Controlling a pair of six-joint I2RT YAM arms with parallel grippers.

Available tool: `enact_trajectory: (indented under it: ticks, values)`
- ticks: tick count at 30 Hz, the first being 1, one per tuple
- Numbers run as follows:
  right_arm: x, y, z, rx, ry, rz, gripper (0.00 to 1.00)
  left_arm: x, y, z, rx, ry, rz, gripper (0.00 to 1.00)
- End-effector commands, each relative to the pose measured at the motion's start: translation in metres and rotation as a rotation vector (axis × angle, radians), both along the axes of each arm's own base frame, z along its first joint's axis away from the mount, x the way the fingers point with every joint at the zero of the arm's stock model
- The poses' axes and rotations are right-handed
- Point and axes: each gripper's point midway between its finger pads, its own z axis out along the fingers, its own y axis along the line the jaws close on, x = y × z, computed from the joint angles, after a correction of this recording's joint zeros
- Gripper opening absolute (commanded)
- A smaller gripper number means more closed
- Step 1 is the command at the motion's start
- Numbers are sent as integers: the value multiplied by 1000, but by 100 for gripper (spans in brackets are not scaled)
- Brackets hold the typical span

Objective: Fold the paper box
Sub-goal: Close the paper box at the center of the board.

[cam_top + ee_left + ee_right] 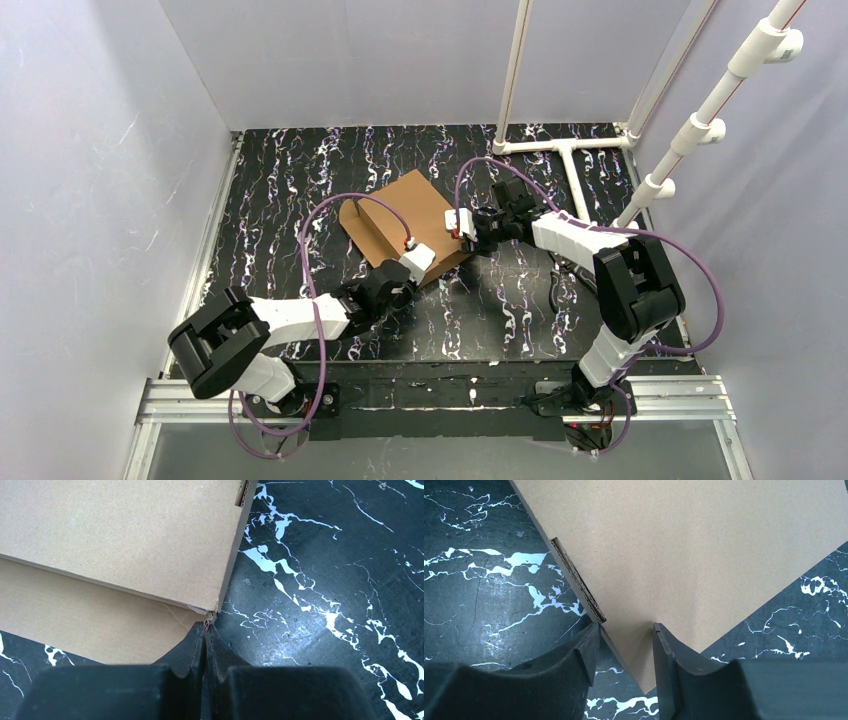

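The paper box (398, 215) is plain brown cardboard, partly folded, lying mid-table with a raised flap on its left side. My left gripper (428, 257) is at its near right corner. In the left wrist view the left gripper (206, 626) is shut, with a thin corrugated edge of the paper box (125, 540) pinched between the tips. My right gripper (463, 228) is at the box's right corner. In the right wrist view the right gripper (625, 629) stands open and straddles that corner of the paper box (684, 550). One fingertip (593, 632) sits by the corrugated edge.
The black marbled table (290, 190) is walled in by pale panels at the left, back and right. A white pipe frame (562, 150) lies on the table at the back right, with upright pipes (700, 120) rising beside my right arm.
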Motion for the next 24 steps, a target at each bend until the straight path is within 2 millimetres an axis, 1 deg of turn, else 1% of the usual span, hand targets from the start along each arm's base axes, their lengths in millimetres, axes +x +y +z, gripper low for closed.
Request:
enact_trajectory:
  ticks: [1, 7, 13, 19, 24]
  values:
    - [-41, -12, -42, -98, 222, -3, 50, 12, -4, 11, 27, -46, 24, 0]
    - [-43, -10, -42, -93, 230, 4, 49, 18, -14, 25, -9, -83, 26, 0]
    - [-45, -10, -43, -93, 235, 9, 49, 15, -27, 35, -108, -73, 12, 0]
    - [-45, -9, -41, -91, 233, 13, 48, 10, -30, 43, -186, -58, 21, 0]
    - [-47, -9, -42, -92, 236, 15, 48, 14, -32, 48, -224, -42, 44, 0]
